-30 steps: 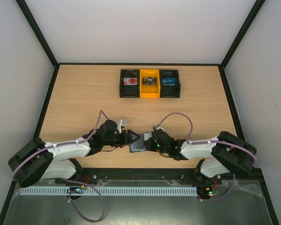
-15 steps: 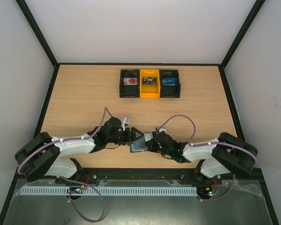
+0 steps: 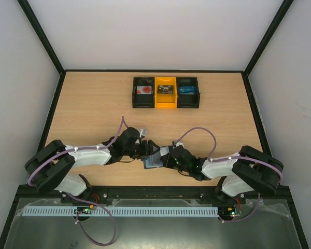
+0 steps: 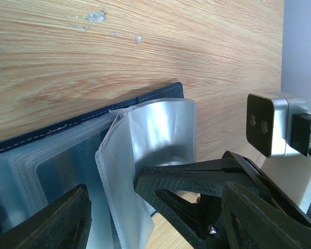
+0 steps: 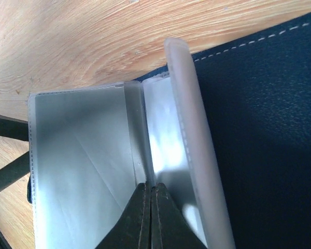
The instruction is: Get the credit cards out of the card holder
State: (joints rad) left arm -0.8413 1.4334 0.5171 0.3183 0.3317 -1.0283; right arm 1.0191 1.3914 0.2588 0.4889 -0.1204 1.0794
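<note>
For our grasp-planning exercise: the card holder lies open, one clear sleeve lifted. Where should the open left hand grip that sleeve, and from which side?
Probably the free edge of the clear sleeve, approached from opposite the spine: it stands curled above the card holder, while the right hand holds its fold.

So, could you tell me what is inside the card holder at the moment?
Inside the card holder, clear plastic sleeves fan open, and those showing look empty. The right gripper pinches one; pockets beneath it and between closed sleeves are hidden.
</note>
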